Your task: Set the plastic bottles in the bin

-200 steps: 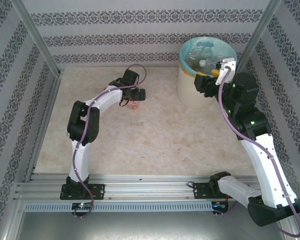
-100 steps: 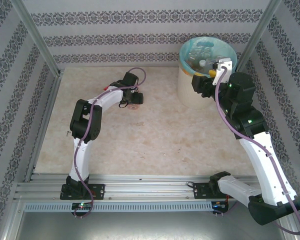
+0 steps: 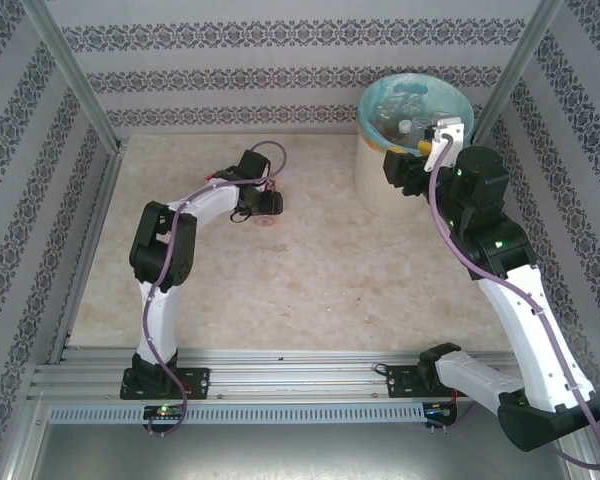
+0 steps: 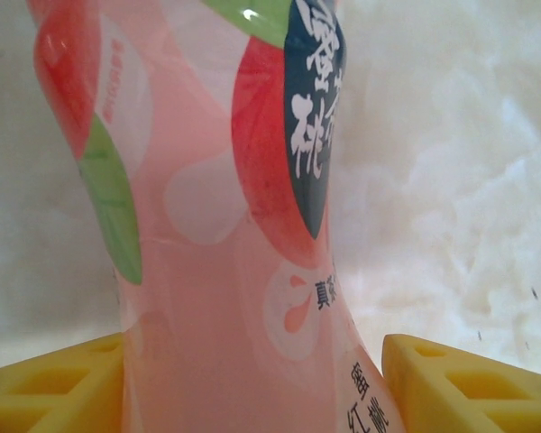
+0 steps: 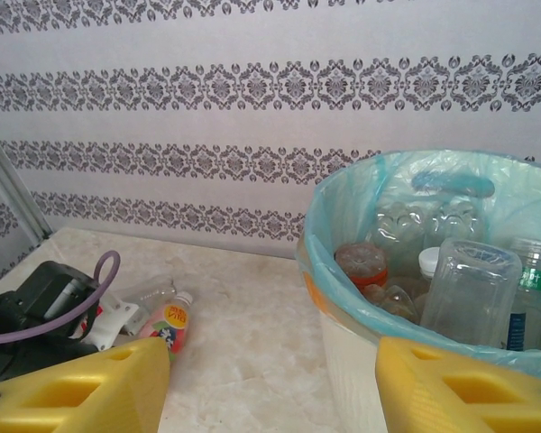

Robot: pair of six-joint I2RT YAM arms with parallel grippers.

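A pink-labelled plastic bottle (image 3: 269, 219) lies on the table's far middle. My left gripper (image 3: 264, 203) is down over it. In the left wrist view the bottle (image 4: 234, 225) fills the gap between the wide-apart yellow fingers (image 4: 54, 388); the jaws stand open around it. The same bottle (image 5: 169, 327), with a white cap, shows in the right wrist view. The cream bin (image 3: 380, 175) with a turquoise liner (image 5: 343, 271) stands at the far right and holds several bottles (image 5: 473, 289). My right gripper (image 3: 400, 165) hangs open and empty (image 5: 270, 379) beside the bin's near-left rim.
Patterned walls close the back and both sides, with metal posts (image 3: 75, 75) at the corners. Marble-look tabletop (image 3: 310, 270) stretches between the arms. The left arm's purple cable (image 5: 63, 320) loops beside the bottle.
My left gripper has come down and toward me onto the pink bottle. The right gripper has shifted slightly left by the bin, then held still.
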